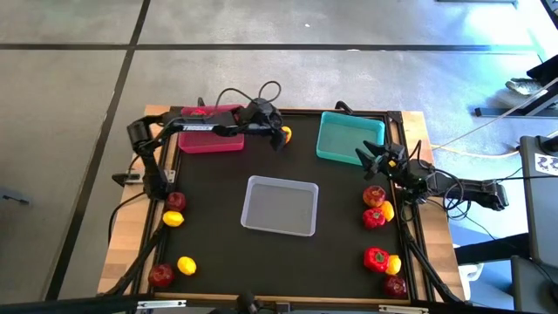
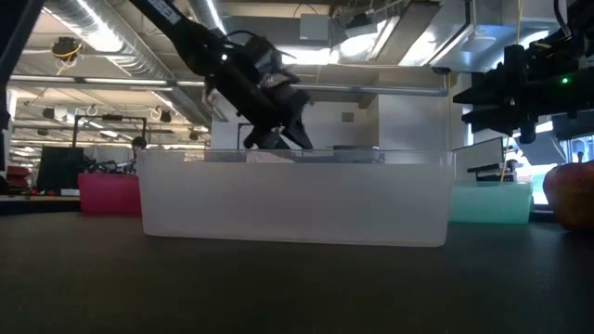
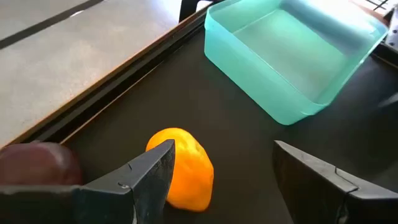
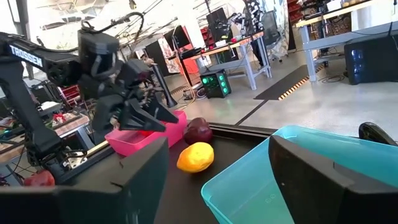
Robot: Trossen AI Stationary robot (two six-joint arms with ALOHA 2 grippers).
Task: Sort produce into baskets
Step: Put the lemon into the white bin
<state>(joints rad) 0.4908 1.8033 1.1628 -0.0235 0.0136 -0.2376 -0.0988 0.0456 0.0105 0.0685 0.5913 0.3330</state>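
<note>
Dark matte surface [image 1: 218,262] with a pale wooden rim, set on a grey concrete floor; workshop benches and monitors beyond. Left hand [image 1: 277,136] stretched toward the far edge, between the pink basket [image 1: 212,139] and the teal basket [image 1: 349,138], fingers spread wide and holding nothing. Lemon [image 3: 183,167] resting on the surface just past that hand, nearer one finger than the other and not centred in the gap; long axis roughly in line with the reach, so a small sideways correction probably needed before closing. Dark red apple [image 4: 198,130] just beside the lemon, toward the pink basket. Left arm clearly the nearer for this lemon. Right hand [image 1: 370,159] poised at the near edge of the teal basket, fingers parted and empty, basket interior bare as far as visible. Grey-white basket [image 1: 281,206] at mid-surface, empty. Remaining produce in clusters near both side edges. Lettering "TROSSEN" readable on the left arm in the right wrist view; no other legible writing.
</note>
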